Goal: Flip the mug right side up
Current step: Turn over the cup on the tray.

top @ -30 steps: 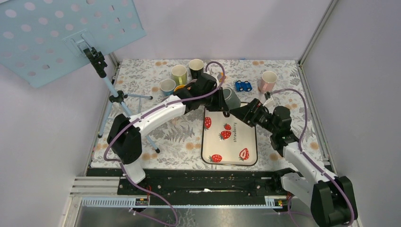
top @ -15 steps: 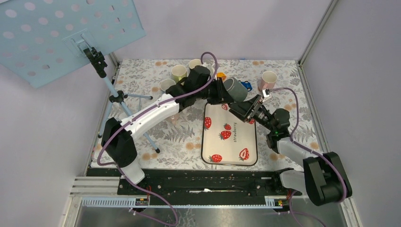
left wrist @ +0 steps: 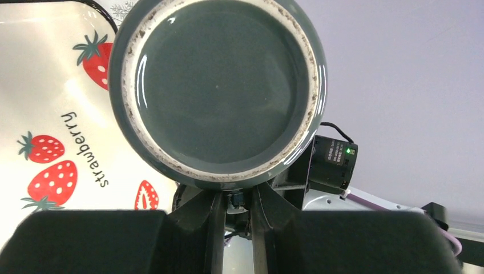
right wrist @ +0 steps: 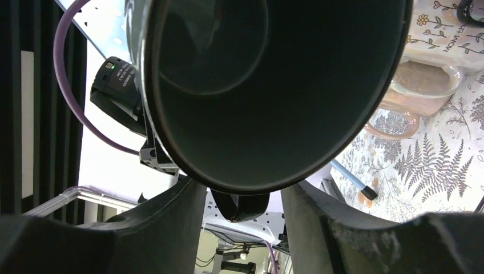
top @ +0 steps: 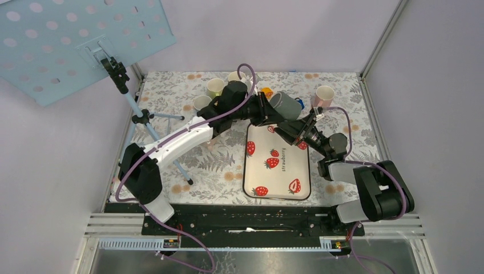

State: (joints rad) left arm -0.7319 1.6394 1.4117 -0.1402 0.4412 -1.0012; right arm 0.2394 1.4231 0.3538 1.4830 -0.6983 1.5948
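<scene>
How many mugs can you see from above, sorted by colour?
grey mug: 1
pink mug: 1
green mug: 1
pale blue mug: 1
cream mug: 1
Total: 5 mugs clearly visible; others may hide behind the left arm.

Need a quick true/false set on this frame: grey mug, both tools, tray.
1. The left tool holds the grey mug off the table. True.
2. The grey mug stands upright on the tray. False: it is held tilted in the air.
3. The right wrist view looks into the grey mug's mouth. True.
4. The right tool is shut. False: its jaws stand apart by the rim.
5. The tray is printed with lemons. False: strawberries.
</scene>
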